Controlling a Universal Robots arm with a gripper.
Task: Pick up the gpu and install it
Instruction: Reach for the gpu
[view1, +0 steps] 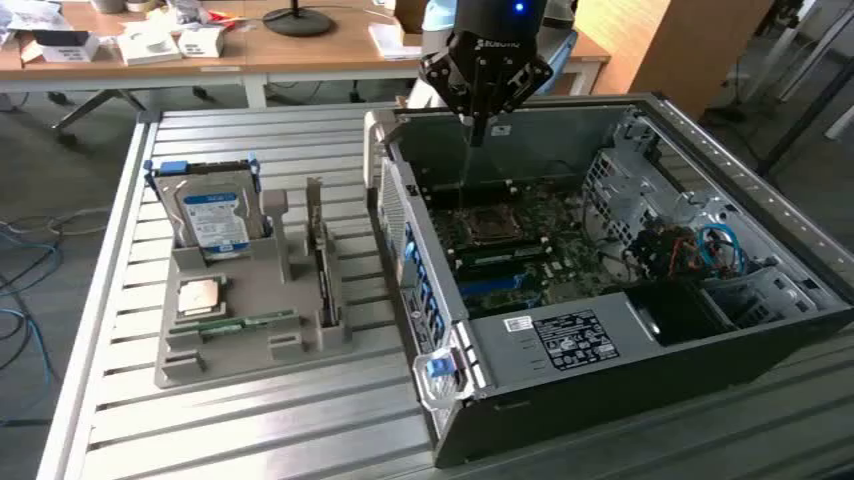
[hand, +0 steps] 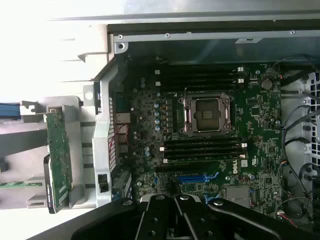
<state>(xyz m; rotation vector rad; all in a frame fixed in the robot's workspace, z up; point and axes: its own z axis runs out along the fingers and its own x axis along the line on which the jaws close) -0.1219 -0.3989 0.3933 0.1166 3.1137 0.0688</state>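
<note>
Tray: grey moulded tray (view1: 220, 365) on slatted metal table (view1: 240, 430).
Card: the gpu (view1: 318, 250), thin dark circuit card, on edge in tray, at hand's eight o'clock, exterior view.
Hand: black hand (view1: 477, 125), pressed together, empty, above open black computer case (view1: 534, 410).
Grip: likely best squared to card's top edge.

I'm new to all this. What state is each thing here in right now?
computer case: open, motherboard exposed.
tool: shut, holding nothing, over the case.
gpu: standing on edge in the grey holder, untouched.
hard drive: upright in the holder.
memory stick: standing on edge in the holder.
</note>
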